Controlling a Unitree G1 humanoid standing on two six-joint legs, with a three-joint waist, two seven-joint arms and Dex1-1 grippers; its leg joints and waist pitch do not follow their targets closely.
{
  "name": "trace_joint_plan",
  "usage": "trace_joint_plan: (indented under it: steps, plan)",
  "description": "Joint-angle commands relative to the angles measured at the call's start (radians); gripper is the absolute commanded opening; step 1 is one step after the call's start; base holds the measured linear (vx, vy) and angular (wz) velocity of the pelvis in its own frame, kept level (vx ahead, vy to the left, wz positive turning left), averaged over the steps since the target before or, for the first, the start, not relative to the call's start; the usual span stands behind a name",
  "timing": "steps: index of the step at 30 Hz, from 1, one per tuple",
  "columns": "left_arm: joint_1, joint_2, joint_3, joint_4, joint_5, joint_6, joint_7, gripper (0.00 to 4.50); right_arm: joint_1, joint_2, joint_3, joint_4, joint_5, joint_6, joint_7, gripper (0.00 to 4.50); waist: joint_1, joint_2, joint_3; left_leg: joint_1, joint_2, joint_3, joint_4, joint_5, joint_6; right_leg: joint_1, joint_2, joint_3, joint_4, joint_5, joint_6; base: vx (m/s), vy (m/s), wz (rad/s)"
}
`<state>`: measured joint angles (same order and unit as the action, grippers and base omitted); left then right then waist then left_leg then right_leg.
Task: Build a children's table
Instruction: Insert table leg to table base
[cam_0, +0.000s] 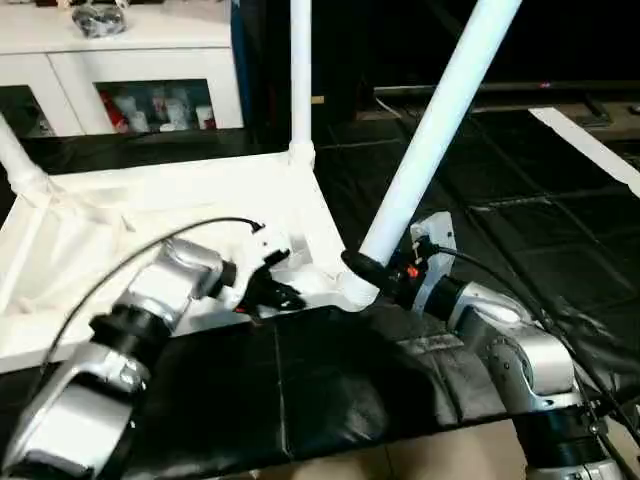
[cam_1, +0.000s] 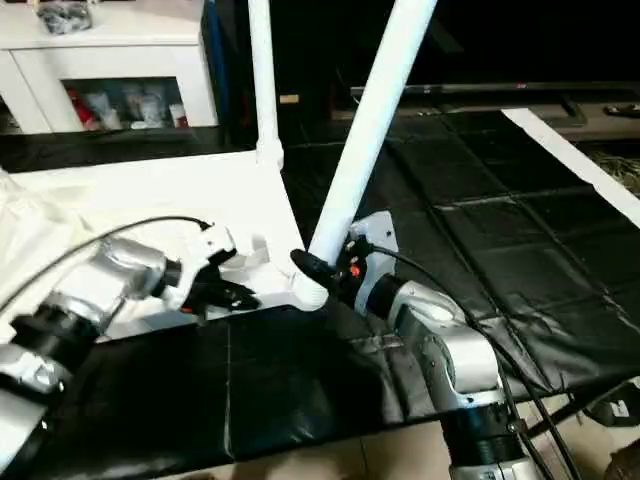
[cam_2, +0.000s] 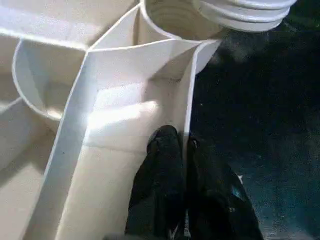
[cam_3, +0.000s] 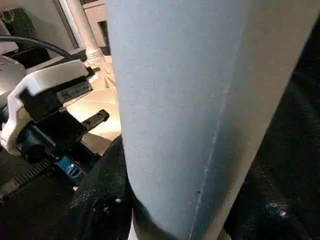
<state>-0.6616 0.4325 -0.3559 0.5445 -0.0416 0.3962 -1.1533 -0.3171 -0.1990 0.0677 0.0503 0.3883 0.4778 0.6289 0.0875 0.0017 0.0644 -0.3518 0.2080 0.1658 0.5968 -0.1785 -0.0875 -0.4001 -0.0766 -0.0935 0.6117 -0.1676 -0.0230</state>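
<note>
Two legs stand socketed; right pincer (cam_0: 362, 268) pinching leg (cam_0: 430, 130) over near-corner socket, unseated; left pincer (cam_2: 185, 150) pinching tabletop rim (cam_2: 192, 90).

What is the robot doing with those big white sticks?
It is building a little white table, which lies upside down on a black mat. The right gripper holds a table leg low down, leaning over the corner socket nearest the robot, not yet standing straight. The left gripper pinches the tabletop's rim beside that corner. Another leg already stands upright at the far corner.
</note>
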Motion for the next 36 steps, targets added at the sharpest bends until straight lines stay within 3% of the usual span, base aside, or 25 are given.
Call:
trace_joint_plan:
  steps: [1,7,12,14,17,32,36]
  plan:
    - [0.026,0.015,-0.016,-0.028,0.018,-0.056,-0.011,0.0,-0.025,0.0,-0.006,-0.01,0.007,0.007,-0.003,1.93,0.005,0.015,-0.075,0.003,0.017,-0.008,-0.075,-0.252,-0.015,0.058,-0.066,0.05,-0.087,-0.333,-0.143,0.0,0.0,0.0]
    - [0.059,0.014,-0.014,-0.073,-0.03,-0.147,-0.089,0.0,-0.034,-0.012,0.005,-0.002,-0.001,0.012,0.011,1.93,0.006,0.017,-0.078,0.004,0.016,-0.005,-0.073,-0.239,-0.016,0.056,-0.065,0.053,-0.08,-0.267,-0.167,0.0,0.0,0.0]
    - [0.042,0.009,-0.014,-0.038,-0.014,-0.182,-0.084,0.0,-0.037,-0.02,0.007,0.002,-0.005,0.015,0.02,1.93,0.009,0.019,-0.076,0.006,0.015,-0.004,-0.074,-0.253,-0.019,0.055,-0.064,0.053,-0.081,-0.289,-0.159,0.0,0.0,0.0]
    - [0.035,0.008,-0.01,-0.031,-0.02,-0.177,-0.1,0.44,-0.037,-0.022,0.008,0.003,-0.005,0.015,0.022,1.93,0.01,0.017,-0.075,0.005,0.014,-0.004,-0.074,-0.256,-0.021,0.055,-0.065,0.052,-0.084,-0.314,-0.149,0.0,0.0,0.0]
    - [0.025,0.013,-0.006,-0.028,-0.024,-0.19,-0.129,0.66,-0.035,-0.026,0.009,0.003,-0.005,0.017,0.027,1.93,0.01,0.019,-0.076,0.004,0.016,-0.006,-0.075,-0.25,-0.023,0.056,-0.066,0.053,-0.084,-0.309,-0.149,0.0,0.0,0.0]
    - [0.005,-0.005,0.0,0.061,-0.002,-0.255,-0.129,0.7,-0.029,-0.033,0.017,-0.005,-0.009,0.02,0.034,1.93,0.005,0.019,-0.075,0.003,0.014,-0.004,-0.074,-0.257,-0.019,0.057,-0.065,0.052,-0.085,-0.304,-0.157,0.0,0.0,0.0]
    - [0.0,-0.009,0.004,0.083,0.002,-0.274,-0.118,0.32,-0.03,-0.033,0.019,-0.003,-0.009,0.018,0.034,1.93,0.006,0.018,-0.076,0.004,0.016,-0.005,-0.075,-0.258,-0.021,0.056,-0.066,0.053,-0.085,-0.307,-0.154,0.0,0.0,0.0]
